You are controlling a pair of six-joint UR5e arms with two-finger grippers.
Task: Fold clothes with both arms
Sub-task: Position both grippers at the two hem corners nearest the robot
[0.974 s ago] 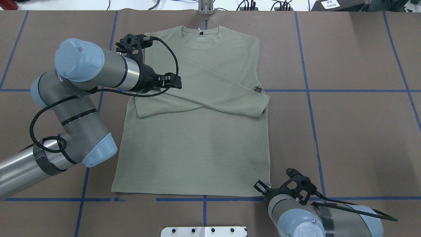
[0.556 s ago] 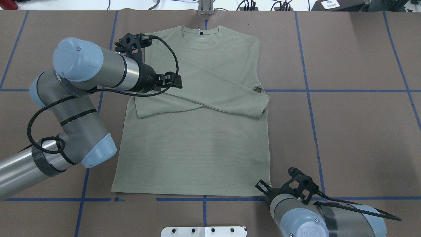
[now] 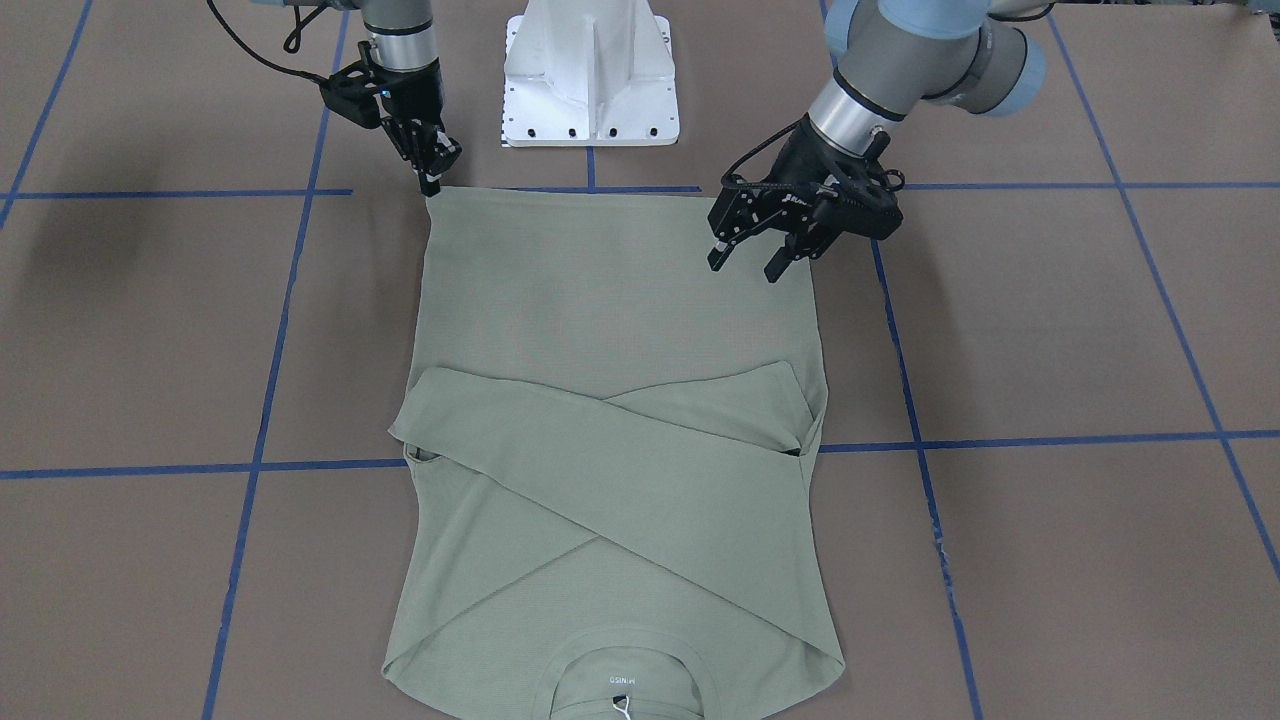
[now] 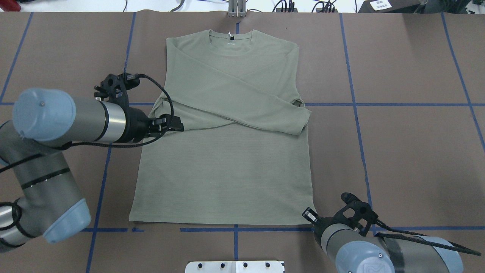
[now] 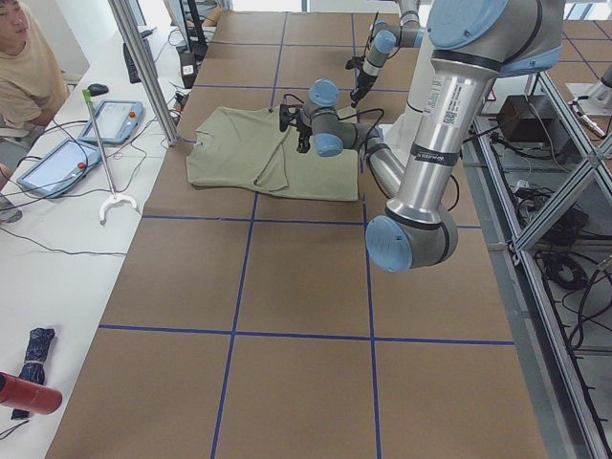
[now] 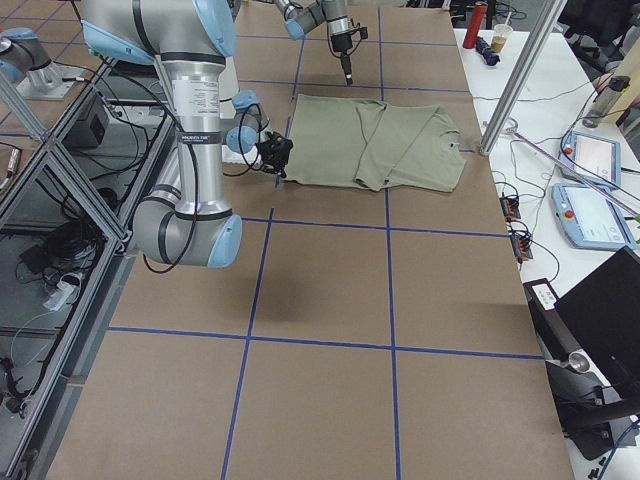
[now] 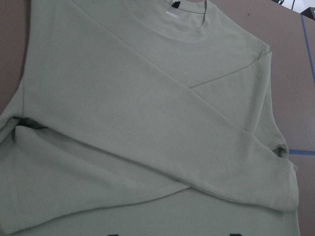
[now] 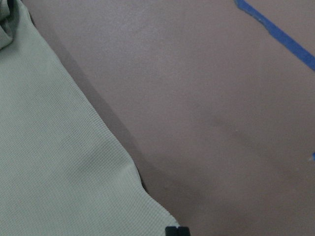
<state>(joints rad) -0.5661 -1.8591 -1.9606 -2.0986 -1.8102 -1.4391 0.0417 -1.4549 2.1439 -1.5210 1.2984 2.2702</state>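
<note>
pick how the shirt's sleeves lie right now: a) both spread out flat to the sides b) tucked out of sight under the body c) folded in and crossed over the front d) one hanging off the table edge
C: on the shirt, both sleeves are folded inward over the front and cross each other, as the overhead and front-facing views both show.

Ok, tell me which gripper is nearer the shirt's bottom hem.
Right. The right gripper is down at the corner of the hem on the robot's right side. The left gripper hovers open above the shirt, over its opposite side.
</note>
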